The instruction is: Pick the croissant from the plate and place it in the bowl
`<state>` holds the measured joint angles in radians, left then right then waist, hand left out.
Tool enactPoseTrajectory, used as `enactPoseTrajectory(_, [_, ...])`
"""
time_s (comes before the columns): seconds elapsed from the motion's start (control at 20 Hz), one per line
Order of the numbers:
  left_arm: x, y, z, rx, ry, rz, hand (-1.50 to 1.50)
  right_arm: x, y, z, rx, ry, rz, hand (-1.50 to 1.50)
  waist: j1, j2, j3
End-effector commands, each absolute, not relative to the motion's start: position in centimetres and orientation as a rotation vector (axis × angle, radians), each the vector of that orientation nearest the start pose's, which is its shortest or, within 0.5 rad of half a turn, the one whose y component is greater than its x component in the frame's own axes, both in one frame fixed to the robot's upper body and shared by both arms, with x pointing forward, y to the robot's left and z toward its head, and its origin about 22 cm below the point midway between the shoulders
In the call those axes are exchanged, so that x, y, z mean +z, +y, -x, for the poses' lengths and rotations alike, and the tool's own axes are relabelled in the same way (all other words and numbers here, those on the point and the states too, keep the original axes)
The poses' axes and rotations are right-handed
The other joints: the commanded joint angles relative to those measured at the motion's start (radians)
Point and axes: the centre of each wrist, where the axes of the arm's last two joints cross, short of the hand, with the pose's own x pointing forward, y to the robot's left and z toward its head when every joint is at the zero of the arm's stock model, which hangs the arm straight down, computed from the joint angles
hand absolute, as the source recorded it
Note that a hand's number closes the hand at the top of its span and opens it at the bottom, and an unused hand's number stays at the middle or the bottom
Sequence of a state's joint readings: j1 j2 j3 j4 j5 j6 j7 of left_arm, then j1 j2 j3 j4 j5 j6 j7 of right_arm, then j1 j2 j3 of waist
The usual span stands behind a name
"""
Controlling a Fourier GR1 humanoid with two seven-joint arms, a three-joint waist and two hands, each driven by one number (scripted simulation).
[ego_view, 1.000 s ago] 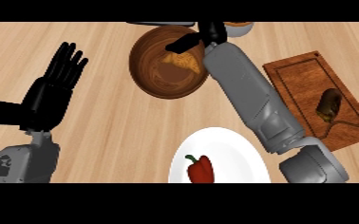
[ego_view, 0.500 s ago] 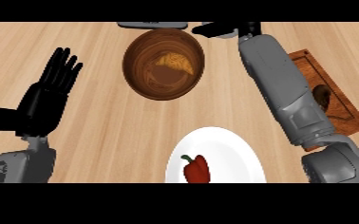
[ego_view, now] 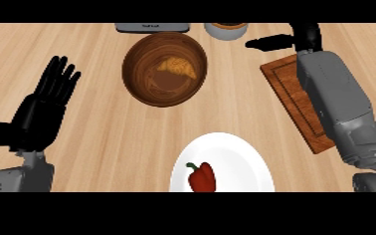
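Below you runs a pale wood-grain counter [ego_view: 95,129]. Your left hand [ego_view: 40,112] rests at the left edge, fingers straight and spread. Next, the golden, crescent-shaped croissant [ego_view: 178,66] lies inside the round, dark wooden bowl [ego_view: 140,87]. Then the glossy white plate [ego_view: 235,152] bears a red pepper [ego_view: 202,176]. Your right hand [ego_view: 294,39], over a wooden cutting board [ego_view: 286,87], looks open, though partly cropped.

Evenly and softly lit from above, with no glare on the counter [ego_view: 95,129], only faint shadow inside the bowl [ego_view: 164,69] and slightly soft edges throughout.
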<state>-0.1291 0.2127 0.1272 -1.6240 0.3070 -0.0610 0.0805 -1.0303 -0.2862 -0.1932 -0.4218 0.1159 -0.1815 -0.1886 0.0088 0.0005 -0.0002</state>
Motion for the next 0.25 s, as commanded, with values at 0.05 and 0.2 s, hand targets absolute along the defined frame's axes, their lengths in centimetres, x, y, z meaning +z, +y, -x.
enactPoseTrajectory(0.05, [6.5, 29.6, -27.3, 0.072, -1.702, 0.073, 0.0, 8.0, -30.2, -43.5, 0.179, -1.619, 0.328, -1.5, -0.006, 0.001, 0.0])
enactPoseTrajectory(0.2, [5.9, 28.1, -26.3, 0.058, -1.707, 0.084, 0.0, 9.2, -31.8, -43.5, 0.19, -1.594, 0.334, -1.5, 0.002, 0.002, 0.001])
